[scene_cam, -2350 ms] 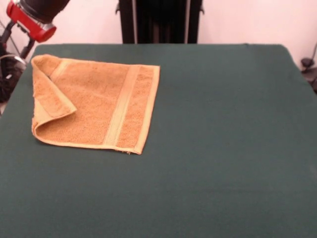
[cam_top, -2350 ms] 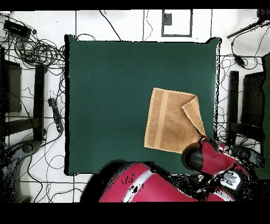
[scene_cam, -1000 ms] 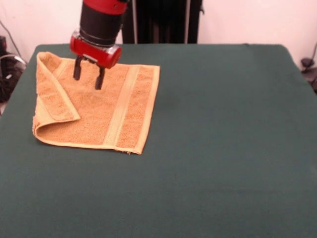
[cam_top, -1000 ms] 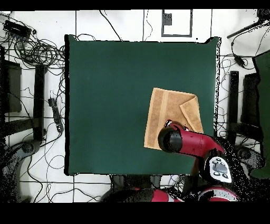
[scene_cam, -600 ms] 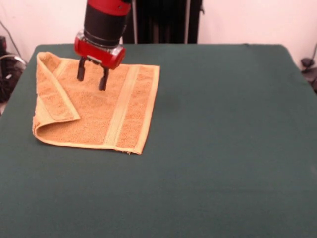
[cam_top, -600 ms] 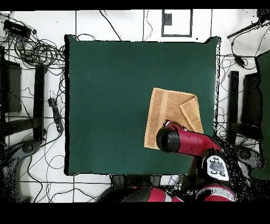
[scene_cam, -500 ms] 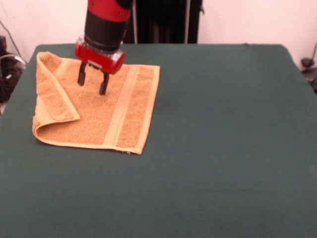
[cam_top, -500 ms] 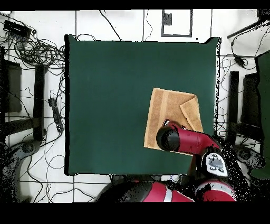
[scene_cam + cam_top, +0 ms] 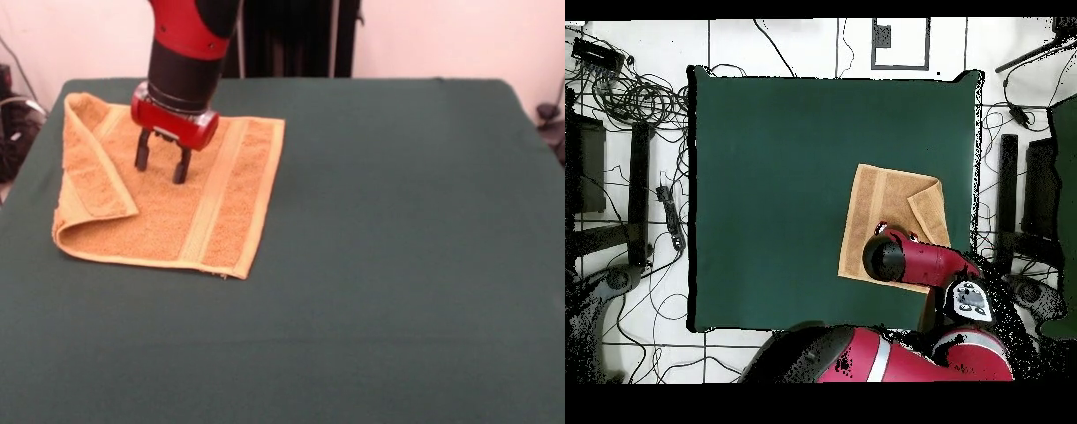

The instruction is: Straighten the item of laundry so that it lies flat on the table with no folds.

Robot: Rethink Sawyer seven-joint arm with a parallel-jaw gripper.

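The item of laundry [image 9: 221, 190] is an orange-tan towel lying at the table's [image 9: 397, 265] far left in the front view. Its left side is folded over into a long flap [image 9: 88, 168], and a paler band runs down near its right end. My gripper [image 9: 160, 172] stands upright over the towel's middle, open, with both fingertips [image 9: 179, 177] down at the cloth and nothing held between them. From overhead the towel [image 9: 885, 200] lies near the table's [image 9: 785, 180] right edge, and the arm's wrist [image 9: 887, 256] hides the fingers and the towel's lower part.
The towel's folded side lies close to the table's left edge [image 9: 26, 177]. A black stand [image 9: 287, 35] rises behind the table. In the overhead view cables [image 9: 625, 95] and dark equipment [image 9: 1043, 190] lie on the floor around the table.
The arm swung in from the table's corner to over the towel's middle, then lowered until the fingertips reached the cloth. The towel's near edge has shifted slightly toward the front left.
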